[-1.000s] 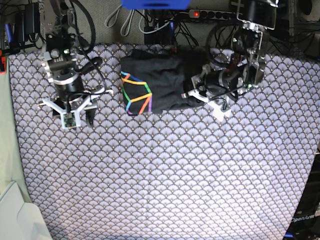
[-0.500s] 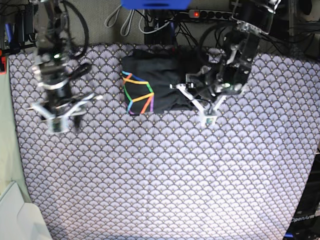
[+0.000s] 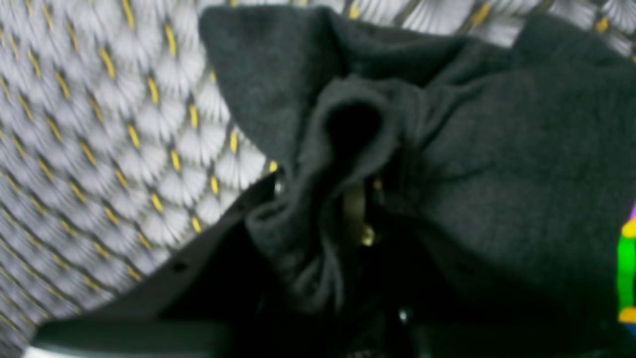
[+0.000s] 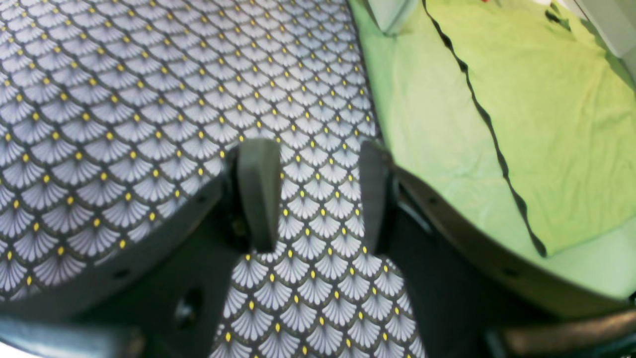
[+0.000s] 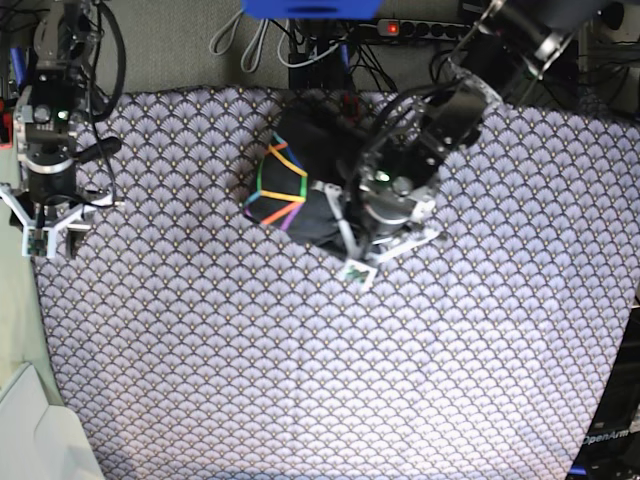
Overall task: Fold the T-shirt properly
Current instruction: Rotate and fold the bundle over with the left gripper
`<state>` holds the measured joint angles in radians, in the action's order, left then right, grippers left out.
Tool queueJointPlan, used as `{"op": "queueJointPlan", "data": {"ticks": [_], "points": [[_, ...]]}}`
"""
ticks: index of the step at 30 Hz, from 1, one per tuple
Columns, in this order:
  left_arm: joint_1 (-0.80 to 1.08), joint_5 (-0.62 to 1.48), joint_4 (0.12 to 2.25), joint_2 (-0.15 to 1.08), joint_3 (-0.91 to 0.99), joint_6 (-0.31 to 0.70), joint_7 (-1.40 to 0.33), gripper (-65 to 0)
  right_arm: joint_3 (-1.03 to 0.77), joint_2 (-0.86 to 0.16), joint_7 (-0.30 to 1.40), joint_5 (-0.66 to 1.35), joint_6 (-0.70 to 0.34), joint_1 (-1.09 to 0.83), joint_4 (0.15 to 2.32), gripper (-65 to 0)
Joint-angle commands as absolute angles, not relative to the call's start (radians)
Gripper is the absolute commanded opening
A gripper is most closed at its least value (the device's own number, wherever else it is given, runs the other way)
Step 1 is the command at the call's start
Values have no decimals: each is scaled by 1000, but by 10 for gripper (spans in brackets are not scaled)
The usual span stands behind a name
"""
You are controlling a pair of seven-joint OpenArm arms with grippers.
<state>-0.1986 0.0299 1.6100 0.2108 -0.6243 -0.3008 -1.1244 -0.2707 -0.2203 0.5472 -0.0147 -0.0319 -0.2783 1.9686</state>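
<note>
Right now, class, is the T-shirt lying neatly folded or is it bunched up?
Bunched up. The T-shirt sits crumpled on the patterned cloth, and the left gripper pinches a gathered wad of its fabric.

item: the t-shirt [image 5: 300, 170], dark charcoal-grey, soft fabric
print: rainbow geometric lines showing on its left part in base view, facing up; green/yellow bit of it at right edge of left wrist view
state: folded into a compact bundle, now skewed & rumpled, not flat
pose: one edge bunched into deep creases and a small hollow loop [image 3: 348, 134] in left wrist view, lifted off the cloth
place: far-centre of tabletop, near the back edge, well apart from left & right edges
detail: plain grey side fills most of left wrist view
</note>
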Motion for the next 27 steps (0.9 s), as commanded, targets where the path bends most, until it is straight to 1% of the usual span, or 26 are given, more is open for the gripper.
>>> {"op": "queueJointPlan", "data": {"ticks": [1,4,8,11,15,19,25,27], "points": [[-234,-4,1626,208,-647,-308,-1112,-650,-289,-232,521,-15,-28,-278,1982,-378],[-275,-51,1598,183,-716,-309,-1107,-650,-309,-232,521,-15,-28,-288,1980,-378],[-332,-122,1468,119,-777,-309,-1106,-650,-331,-229,521,-15,-28,-302,1980,-378],[-366,-189,1394,82,-858,-309,-1082,-650,-337,-232,521,-15,-28,-309,1982,-378],[-371,-271,1371,74,-934,-309,-966,-650,-343,-232,522,-15,-28,-326,1982,-378],[-383,-331,1369,74,-1003,-309,-897,-650,-351,-228,522,-15,-28,-337,1982,-378],[-440,-335,1368,71,-1084,-309,-889,-650,-351,-228,522,-15,-28,-338,1982,-378],[-444,-340,1366,53,-1087,-309,-891,-650,-351,-228,522,-15,-28,-338,1982,-378]]}}
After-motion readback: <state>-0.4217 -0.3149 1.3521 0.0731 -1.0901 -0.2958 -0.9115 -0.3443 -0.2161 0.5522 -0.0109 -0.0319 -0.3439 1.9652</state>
